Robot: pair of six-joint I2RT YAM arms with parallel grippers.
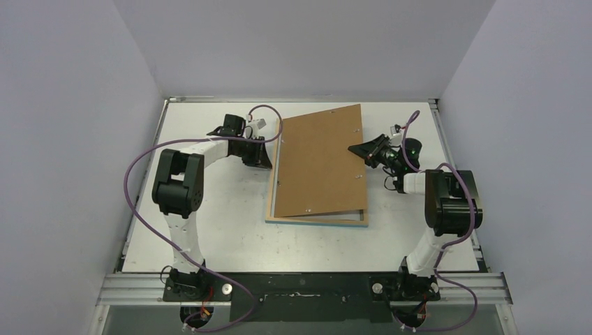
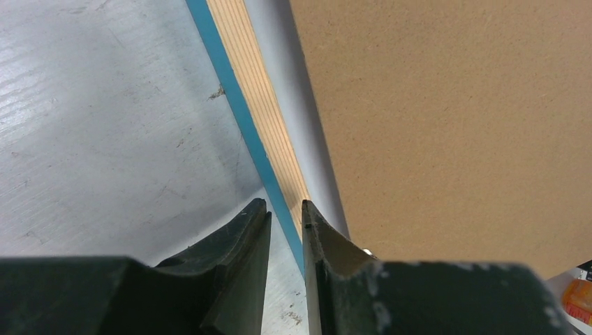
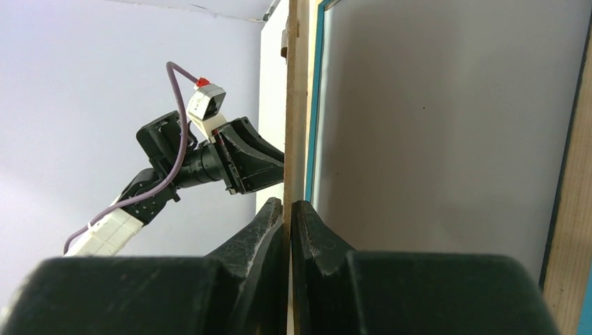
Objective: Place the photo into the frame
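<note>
Table: one white table (image 1: 209,237), seen from above.
Arms: two, the left arm (image 1: 178,185) and the right arm (image 1: 452,202). Each reaches in toward the middle of the table.
Frame: one frame (image 1: 314,220) lies flat at the table's centre, its light wooden back facing up. A thin blue edge shows along its near and left sides.
Backing board: one plain brown backing board (image 1: 320,162) covers most of the frame. Its left edge sits by the frame's left rail and its right side is lifted, so it slopes.
Right gripper: the right gripper (image 3: 287,206) is pinched tight on the board's raised right edge, with the thin board caught between both fingers.
Left gripper: the left gripper (image 2: 285,209) is at the frame's left rail, about midway along it. Its jaws are narrow, and the blue edge and wooden strip run into the gap. Whether they clamp the rail I cannot tell.
Photo: one is named in the task, but I cannot pick out the photo. A pale grey surface fills the frame's opening under the board, and I cannot tell whether that is the print's back.
</note>
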